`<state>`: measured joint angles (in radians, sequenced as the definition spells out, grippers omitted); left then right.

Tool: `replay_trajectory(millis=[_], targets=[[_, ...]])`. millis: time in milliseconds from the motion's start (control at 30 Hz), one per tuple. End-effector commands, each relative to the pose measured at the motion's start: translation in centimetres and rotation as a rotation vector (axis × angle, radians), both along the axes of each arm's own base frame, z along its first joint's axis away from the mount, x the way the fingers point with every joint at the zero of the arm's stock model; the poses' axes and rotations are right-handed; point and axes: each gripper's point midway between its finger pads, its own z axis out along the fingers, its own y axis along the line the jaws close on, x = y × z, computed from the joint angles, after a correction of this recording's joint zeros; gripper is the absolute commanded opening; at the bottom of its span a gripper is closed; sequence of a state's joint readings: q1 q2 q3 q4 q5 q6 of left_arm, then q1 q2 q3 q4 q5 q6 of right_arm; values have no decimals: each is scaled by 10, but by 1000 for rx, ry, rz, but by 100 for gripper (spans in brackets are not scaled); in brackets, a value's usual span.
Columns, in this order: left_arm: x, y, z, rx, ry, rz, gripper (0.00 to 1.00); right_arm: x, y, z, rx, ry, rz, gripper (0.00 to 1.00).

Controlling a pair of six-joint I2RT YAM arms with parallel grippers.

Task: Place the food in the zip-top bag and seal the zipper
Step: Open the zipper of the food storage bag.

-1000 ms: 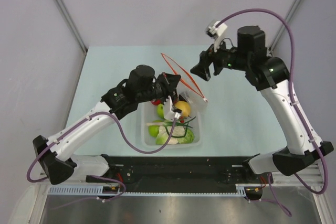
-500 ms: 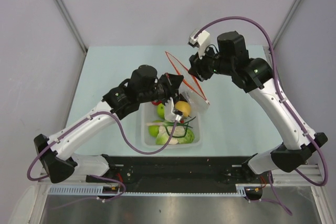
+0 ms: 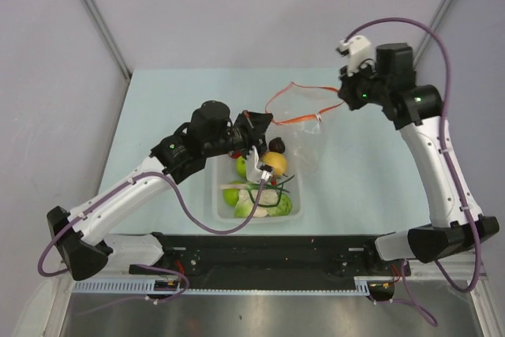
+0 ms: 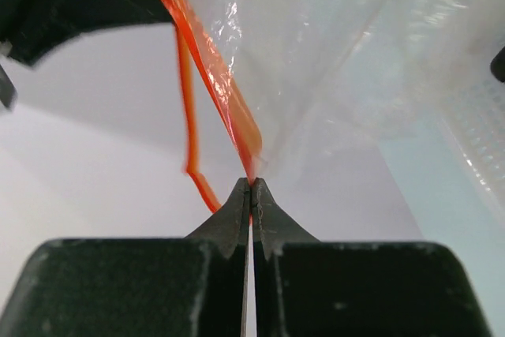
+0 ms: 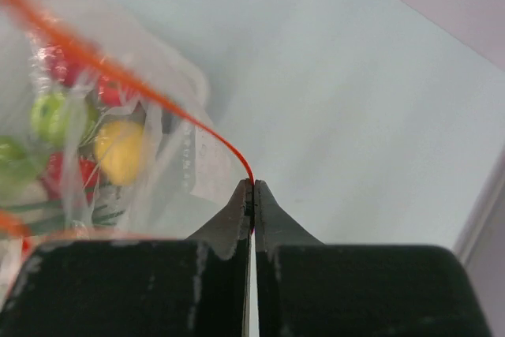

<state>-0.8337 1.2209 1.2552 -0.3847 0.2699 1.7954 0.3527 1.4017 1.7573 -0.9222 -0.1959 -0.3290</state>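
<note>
The clear zip-top bag (image 3: 304, 144) hangs above the table between my two grippers, its mouth spread into a wide loop. My left gripper (image 3: 266, 119) (image 4: 251, 183) is shut on the red zipper (image 3: 296, 120) (image 4: 225, 96) at the mouth's left end. At the right end, my right gripper (image 3: 342, 94) (image 5: 252, 185) is shut on the zipper's (image 5: 197, 128) thin edge. The food lies in a white basket (image 3: 215, 204) below the bag: a yellow lemon (image 3: 274, 163) (image 5: 118, 151), green fruits (image 3: 241, 166), pale cabbage (image 3: 260, 207), green onions (image 3: 272, 187). No food shows inside the bag.
The basket stands near the table's front edge, just ahead of the black rail (image 3: 268, 254) that carries both arm bases. Grey walls close in the pale blue table (image 3: 173, 104) at the back and on both sides.
My right gripper came in to the bag's mouth, closed on the zipper and pulled it right. The mouth went from a narrow slit to a wide loop. My left gripper kept its hold.
</note>
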Motion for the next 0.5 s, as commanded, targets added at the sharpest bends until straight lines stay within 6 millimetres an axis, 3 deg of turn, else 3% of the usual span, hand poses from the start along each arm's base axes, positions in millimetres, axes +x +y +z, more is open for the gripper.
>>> replay_trajectory(millis=[0,100,233,300,333,367,400,467], targets=[[-4,0,-10,-40,72,-20,0,1,-66,34,90,-92,-197,0],[-4,-5,-39,0,116,-40,0,-11,-73,30,145,-80,-210,0],[-6,-16,-71,10,236,-36,4,-31,-55,12,217,-15,-147,0],[-13,-21,-75,-11,311,-43,19,-38,-49,-3,223,31,-138,0],[-20,-20,-76,-28,400,-32,36,-39,-48,-8,221,40,-142,0],[-25,-20,-75,-49,455,-25,44,-40,-48,-17,214,63,-147,0],[-29,-19,-71,-74,509,-13,61,-42,-47,-19,215,63,-151,0],[-44,-9,-69,-122,701,49,71,-45,-48,-24,214,79,-160,0]])
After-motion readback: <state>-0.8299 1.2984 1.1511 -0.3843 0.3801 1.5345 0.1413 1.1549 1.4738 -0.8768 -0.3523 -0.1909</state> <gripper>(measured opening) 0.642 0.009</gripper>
